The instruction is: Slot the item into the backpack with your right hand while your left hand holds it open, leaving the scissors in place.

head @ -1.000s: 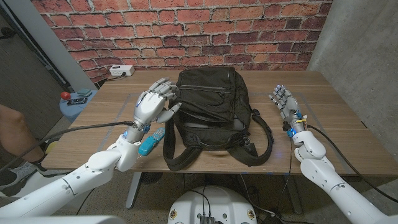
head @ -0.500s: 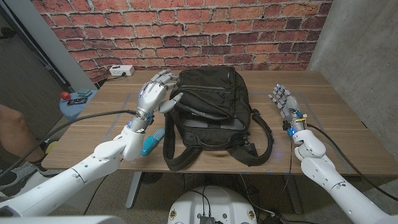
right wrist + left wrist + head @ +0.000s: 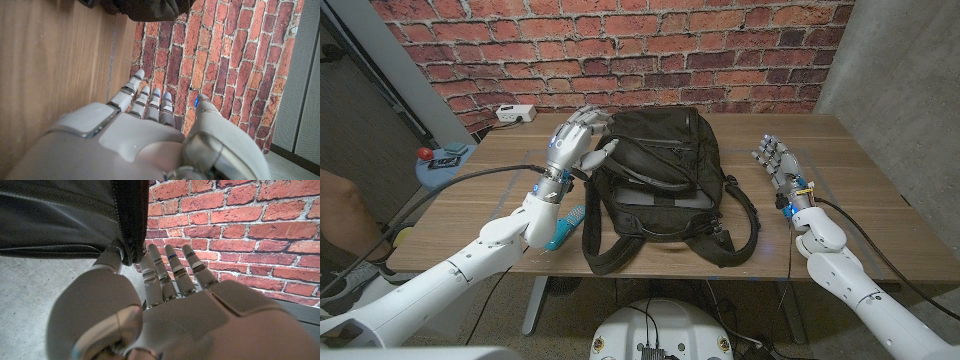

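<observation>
Backpack [image 3: 660,185] of black fabric lies flat in the middle of the wooden table [image 3: 860,215], its shoulder straps [image 3: 620,255] trailing toward the near edge. Its upper left corner is lifted off the body of the bag, and the left hand [image 3: 575,140] is at that corner: in the head view the thumb reaches across to the raised fabric while the other fingers [image 3: 588,118] are raised and spread above it. From the left wrist view the zippered edge of the backpack [image 3: 125,220] sits against the thumb [image 3: 107,262] and the base of the fingers, so the hand pinches that edge, with the remaining fingers straight and apart in front of the brick wall [image 3: 240,225].

A blue-handled object [image 3: 564,228], partly covered by the left forearm, lies on the table just beside the backpack's left side; whether it is the scissors I cannot tell.

The right hand [image 3: 775,165] is above the table well to the right of the backpack, apart from it, fingers extended and slightly spread, holding nothing. The right wrist view shows the same straight fingers [image 3: 150,102] in front of the brick wall.

A white power strip [image 3: 516,113] sits at the table's far left corner.
</observation>
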Controlling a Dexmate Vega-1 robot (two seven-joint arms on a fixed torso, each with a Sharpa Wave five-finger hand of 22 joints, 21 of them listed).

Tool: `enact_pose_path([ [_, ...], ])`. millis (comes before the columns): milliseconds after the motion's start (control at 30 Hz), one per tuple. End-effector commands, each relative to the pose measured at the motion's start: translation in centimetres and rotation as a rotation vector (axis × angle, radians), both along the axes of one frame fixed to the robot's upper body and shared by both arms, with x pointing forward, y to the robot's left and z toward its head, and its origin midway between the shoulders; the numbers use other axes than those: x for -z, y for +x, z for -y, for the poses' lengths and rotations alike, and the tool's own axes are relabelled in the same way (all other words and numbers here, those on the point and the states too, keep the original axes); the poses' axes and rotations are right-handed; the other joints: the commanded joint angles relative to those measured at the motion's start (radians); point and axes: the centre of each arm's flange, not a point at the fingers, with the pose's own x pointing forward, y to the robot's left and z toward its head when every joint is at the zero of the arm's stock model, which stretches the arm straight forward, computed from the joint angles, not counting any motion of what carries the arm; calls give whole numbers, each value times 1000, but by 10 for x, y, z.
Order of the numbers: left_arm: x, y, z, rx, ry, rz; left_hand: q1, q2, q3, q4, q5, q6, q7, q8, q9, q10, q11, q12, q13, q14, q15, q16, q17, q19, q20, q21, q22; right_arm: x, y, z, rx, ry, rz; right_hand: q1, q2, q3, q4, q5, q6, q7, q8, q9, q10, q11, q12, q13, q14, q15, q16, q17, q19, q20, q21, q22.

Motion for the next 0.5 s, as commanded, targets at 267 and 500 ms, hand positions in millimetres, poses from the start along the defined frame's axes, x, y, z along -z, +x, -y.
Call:
enact_pose_path([
  [267, -25, 18, -2, 48, -107, -95, 50, 33, 7, 1, -6, 8, 1, 11, 8, 17, 3, 15, 7, 16, -1, -1, 7, 0, -2, 6, -1, -10, -4, 4, 32, -65, -21, 4, 3, 6, -5, 5, 5, 7, -2, 1, 0, 0, 7, 3, 4, -35, 7, 0, 10, -45, 2, 1],
  [500, -37, 23, -6, 53, -135, -107, 54, 34, 8, -1, -6, 8, 4, 15, 10, 20, 2, 18, 10, 19, -1, 0, 11, -2, -3, 5, -1, -14, -4, 6, 45, -89, -21, 6, 2, 7, -8, 6, 5, 6, -2, 1, 1, 0, 7, 3, 4, -35, 7, 0, 10, -45, 2, 1],
])
